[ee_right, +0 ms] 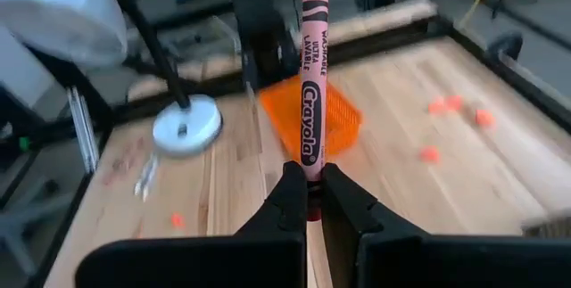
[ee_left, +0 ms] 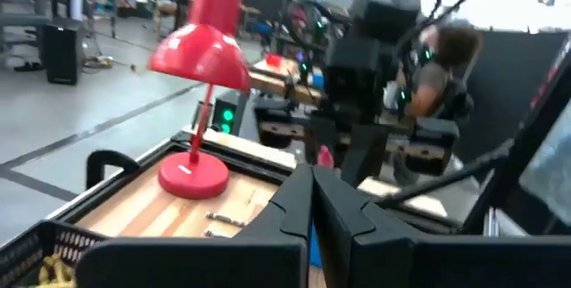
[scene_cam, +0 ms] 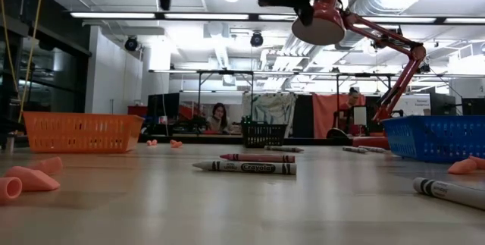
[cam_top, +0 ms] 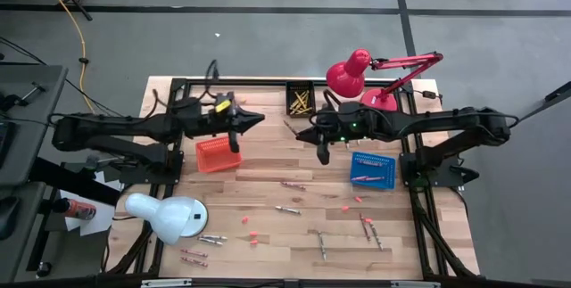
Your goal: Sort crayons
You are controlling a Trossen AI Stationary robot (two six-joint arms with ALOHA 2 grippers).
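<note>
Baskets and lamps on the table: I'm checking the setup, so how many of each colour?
Orange plastic mesh basket: 1
Blue plastic mesh basket: 1
Black plastic mesh basket: 1
Red metal desk lamp: 1
White desk lamp: 1
Total: 5

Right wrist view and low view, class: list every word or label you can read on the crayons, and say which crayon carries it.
"Crayola": on the pink crayon pinched upright in the right gripper.
"ULTRA", "WASHABLE", "LAVABLE": small print on the same wrapper.
"Crayola": on the grey crayon lying on the table in the low view.
Red crayon behind it: label unreadable.
</note>
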